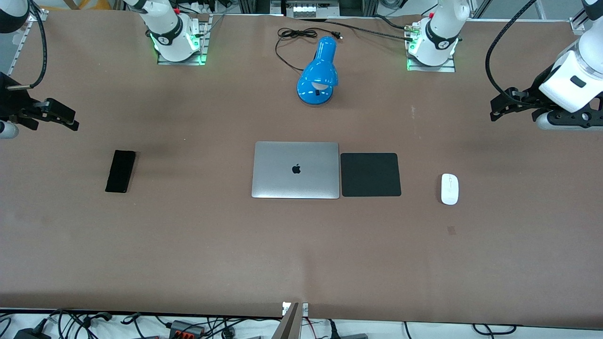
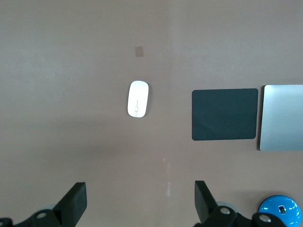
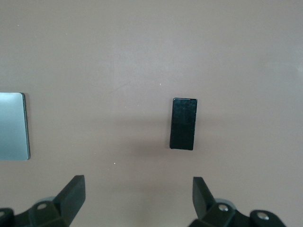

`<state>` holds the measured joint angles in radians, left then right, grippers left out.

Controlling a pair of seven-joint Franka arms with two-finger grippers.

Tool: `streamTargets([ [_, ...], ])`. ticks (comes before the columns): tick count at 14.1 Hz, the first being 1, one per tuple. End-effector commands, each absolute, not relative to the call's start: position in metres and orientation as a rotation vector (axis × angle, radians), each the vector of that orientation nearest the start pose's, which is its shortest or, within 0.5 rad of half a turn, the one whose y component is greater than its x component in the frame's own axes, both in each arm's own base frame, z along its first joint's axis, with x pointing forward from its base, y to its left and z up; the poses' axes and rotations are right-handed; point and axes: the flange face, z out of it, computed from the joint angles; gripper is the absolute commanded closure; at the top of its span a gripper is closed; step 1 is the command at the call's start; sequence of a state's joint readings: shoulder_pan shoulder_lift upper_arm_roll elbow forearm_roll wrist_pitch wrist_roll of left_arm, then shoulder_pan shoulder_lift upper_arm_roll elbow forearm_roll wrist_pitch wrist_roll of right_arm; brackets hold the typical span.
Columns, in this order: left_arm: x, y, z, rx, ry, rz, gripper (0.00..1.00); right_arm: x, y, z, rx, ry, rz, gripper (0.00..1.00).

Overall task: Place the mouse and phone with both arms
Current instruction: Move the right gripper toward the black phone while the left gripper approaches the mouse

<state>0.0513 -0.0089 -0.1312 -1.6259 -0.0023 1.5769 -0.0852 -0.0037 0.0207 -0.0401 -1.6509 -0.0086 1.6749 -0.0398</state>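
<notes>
The white mouse (image 1: 449,189) lies on the brown table toward the left arm's end, beside the black mouse pad; it also shows in the left wrist view (image 2: 138,99). The black phone (image 1: 120,171) lies flat toward the right arm's end and shows in the right wrist view (image 3: 183,123). My left gripper (image 1: 495,109) hangs open and empty over bare table at the left arm's end; its own view (image 2: 140,201) shows wide-apart fingers. My right gripper (image 1: 70,120) hangs open and empty over bare table at the right arm's end, fingers wide apart in its own view (image 3: 138,198).
A closed silver laptop (image 1: 296,170) lies mid-table with a square black mouse pad (image 1: 370,174) touching its side toward the mouse. A blue desk lamp (image 1: 319,75) with a black cord stands between the two arm bases, farther from the camera than the laptop.
</notes>
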Motion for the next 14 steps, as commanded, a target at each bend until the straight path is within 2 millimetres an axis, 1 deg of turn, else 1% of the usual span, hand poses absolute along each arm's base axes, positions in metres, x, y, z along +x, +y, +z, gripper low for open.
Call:
streamTargets([
  [1,0.544,-0.041,0.608,-3.132,0.019,0.064,0.0,0.558,-0.024,0.587,-3.146,0.014,0.005,0.0],
  [5,0.545,-0.041,0.606,-3.132,-0.005,0.067,0.0,0.56,-0.024,0.585,-3.149,0.009,0.01,0.0],
  [6,0.549,-0.039,0.598,-3.132,-0.014,0.088,0.0,0.56,-0.024,0.584,-3.148,0.011,0.008,0.0],
  [7,0.555,-0.031,0.591,-3.136,-0.033,0.091,0.0,0.561,-0.023,0.583,-3.149,0.008,0.01,0.0],
  [8,0.562,-0.028,0.587,-3.139,-0.038,0.07,0.0,0.561,-0.023,0.583,-3.149,0.008,0.01,0.0],
  [9,0.57,-0.024,0.578,-3.142,-0.033,0.058,0.0,0.563,-0.022,0.582,-3.148,0.006,0.003,0.0],
  [10,0.578,-0.014,0.568,-3.145,-0.058,0.069,0.0,0.564,-0.023,0.583,-3.145,0.002,-0.002,0.0],
  [11,0.587,-0.01,0.555,-3.152,-0.068,0.084,0.0,0.567,-0.024,0.578,-3.152,-0.009,0.005,0.0],
  [12,0.6,-0.007,0.54,-3.18,-0.102,0.101,0.0,0.571,-0.025,0.569,-3.153,-0.002,0.018,0.0],
  [14,0.617,-0.002,0.503,-3.196,-0.127,0.151,0.0,0.58,-0.027,0.547,-3.155,0.006,0.061,0.0],
])
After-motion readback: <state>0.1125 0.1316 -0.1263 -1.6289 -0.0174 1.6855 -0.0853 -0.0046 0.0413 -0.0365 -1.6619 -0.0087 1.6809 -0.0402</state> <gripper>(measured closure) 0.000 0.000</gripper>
